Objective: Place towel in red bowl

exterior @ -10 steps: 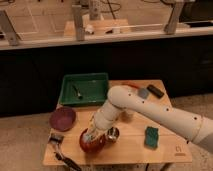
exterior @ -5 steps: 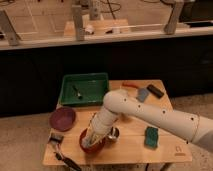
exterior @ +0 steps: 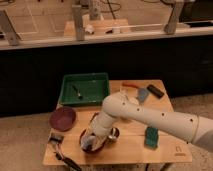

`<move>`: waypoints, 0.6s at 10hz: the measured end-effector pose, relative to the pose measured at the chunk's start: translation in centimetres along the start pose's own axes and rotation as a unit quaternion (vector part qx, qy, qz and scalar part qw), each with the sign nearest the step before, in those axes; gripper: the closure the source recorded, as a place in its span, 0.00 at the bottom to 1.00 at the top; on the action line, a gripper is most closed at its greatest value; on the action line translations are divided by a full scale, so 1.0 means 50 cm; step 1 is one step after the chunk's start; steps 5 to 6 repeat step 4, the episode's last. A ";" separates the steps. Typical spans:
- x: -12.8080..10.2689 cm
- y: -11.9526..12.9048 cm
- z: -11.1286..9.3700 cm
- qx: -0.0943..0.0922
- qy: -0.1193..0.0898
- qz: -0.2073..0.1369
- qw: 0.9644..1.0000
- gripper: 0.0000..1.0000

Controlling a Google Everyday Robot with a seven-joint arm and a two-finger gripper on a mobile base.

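Note:
The red bowl (exterior: 101, 146) stands on the wooden table (exterior: 130, 150) near the front left. My gripper (exterior: 91, 140) is at the end of the white arm (exterior: 145, 116), which reaches in from the right, and it hangs right over the bowl, down at its rim. A pale bundle that looks like the towel (exterior: 88, 144) shows under the gripper, inside the bowl's left side. The arm hides most of the bowl.
A small metal cup (exterior: 114, 134) stands right of the bowl. A maroon plate (exterior: 63, 118) lies to the left, and a green tray (exterior: 85, 88) at the back. A green sponge (exterior: 151, 136), a grey-blue object (exterior: 142, 95) and a black object (exterior: 155, 91) lie to the right. Cables (exterior: 59, 148) lie at the front left corner.
The arm has lowered a little, and the gripper has opened at the red bowl. The pale bundle now sits lower in the bowl.

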 end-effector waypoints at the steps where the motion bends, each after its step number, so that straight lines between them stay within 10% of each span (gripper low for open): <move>1: 0.004 -0.002 -0.006 0.008 -0.001 0.002 1.000 0.20; 6: 0.022 -0.004 -0.070 0.041 -0.010 0.013 0.999 0.20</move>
